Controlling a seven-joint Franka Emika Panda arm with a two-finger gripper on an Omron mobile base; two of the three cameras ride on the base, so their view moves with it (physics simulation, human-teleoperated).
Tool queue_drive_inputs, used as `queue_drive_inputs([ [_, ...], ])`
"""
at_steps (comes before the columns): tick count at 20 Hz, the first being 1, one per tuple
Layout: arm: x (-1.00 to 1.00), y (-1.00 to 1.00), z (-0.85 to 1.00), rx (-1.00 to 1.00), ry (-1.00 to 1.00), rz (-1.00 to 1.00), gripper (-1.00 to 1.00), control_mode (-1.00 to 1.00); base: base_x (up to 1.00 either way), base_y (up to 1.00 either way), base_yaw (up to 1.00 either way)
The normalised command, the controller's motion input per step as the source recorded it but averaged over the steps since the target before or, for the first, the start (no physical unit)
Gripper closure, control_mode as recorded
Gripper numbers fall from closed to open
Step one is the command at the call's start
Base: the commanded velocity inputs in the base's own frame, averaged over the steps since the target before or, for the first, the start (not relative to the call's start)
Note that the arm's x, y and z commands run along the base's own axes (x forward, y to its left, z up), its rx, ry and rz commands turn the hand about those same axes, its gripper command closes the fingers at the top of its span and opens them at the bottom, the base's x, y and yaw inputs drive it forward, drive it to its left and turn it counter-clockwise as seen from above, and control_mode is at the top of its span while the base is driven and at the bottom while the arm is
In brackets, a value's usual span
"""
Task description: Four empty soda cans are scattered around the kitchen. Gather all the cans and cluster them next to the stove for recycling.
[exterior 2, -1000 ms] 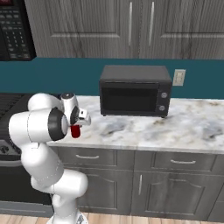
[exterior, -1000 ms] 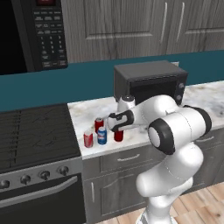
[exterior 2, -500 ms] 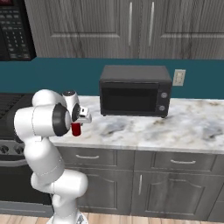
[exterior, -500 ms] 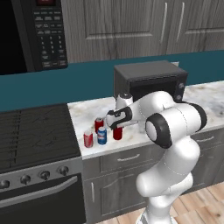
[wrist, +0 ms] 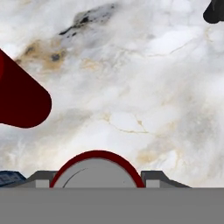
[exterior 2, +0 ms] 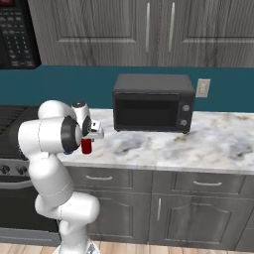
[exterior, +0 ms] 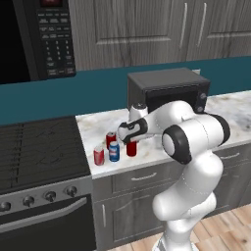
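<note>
Four soda cans are seen gathered on the marble counter (exterior: 215,105) in the centre-left of the left base view, just to the right of the stove (exterior: 39,152), whose grates and knob row occupy the lower left of that frame. Two red cans (exterior: 99,156) (exterior: 111,138) and the blue can (exterior: 114,151) stand upright in a tight group near the counter's left edge. The fourth can (exterior: 131,148), red, stands just right of that group, directly under the gripper (exterior: 128,133).

In the hand view the silvery, red-rimmed top of this fourth can (wrist: 97,170) is seen at bottom centre, seated between the two finger tips (wrist: 159,178). The fingers are set narrow around it, so the can is judged to be held. Whether its base already rests on the marble cannot be told. Another red can (wrist: 19,98) lies at the left edge of that frame.

In the right base view the held can (exterior 2: 87,146) appears at centre left, below the gripper (exterior 2: 94,133), well left of the countertop microwave (exterior 2: 153,102).

The task is judged nearly complete: three cans are placed, and the last is positioned beside them. What remains is release of the fourth can and withdrawal of the arm.
</note>
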Motion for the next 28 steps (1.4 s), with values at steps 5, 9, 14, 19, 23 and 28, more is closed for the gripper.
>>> queue_drive_inputs([
  [5, -0.10, 0.02, -0.35, 0.00, -0.04, 0.00, 1.00, -1.00, 0.00, 0.00, 0.00],
  [9, -0.32, 0.04, -0.35, 0.00, -0.06, 0.00, 1.00, -1.00, 0.00, 0.00, 0.00],
  [14, -0.26, 0.04, -0.25, 0.00, -0.06, 0.00, -1.00, -1.00, 0.00, 0.00, 0.00],
  [19, -0.19, 0.00, 0.02, 0.00, -0.01, -0.02, -1.00, -1.00, 0.00, 0.00, 0.00],
  [23, -0.20, 0.00, 0.20, 0.00, 0.00, -0.03, -1.00, -1.00, 0.00, 0.00, 0.00],
  [28, -0.18, 0.00, 0.27, 0.00, 0.00, -0.01, -1.00, -1.00, 0.00, 0.00, 0.00],
])
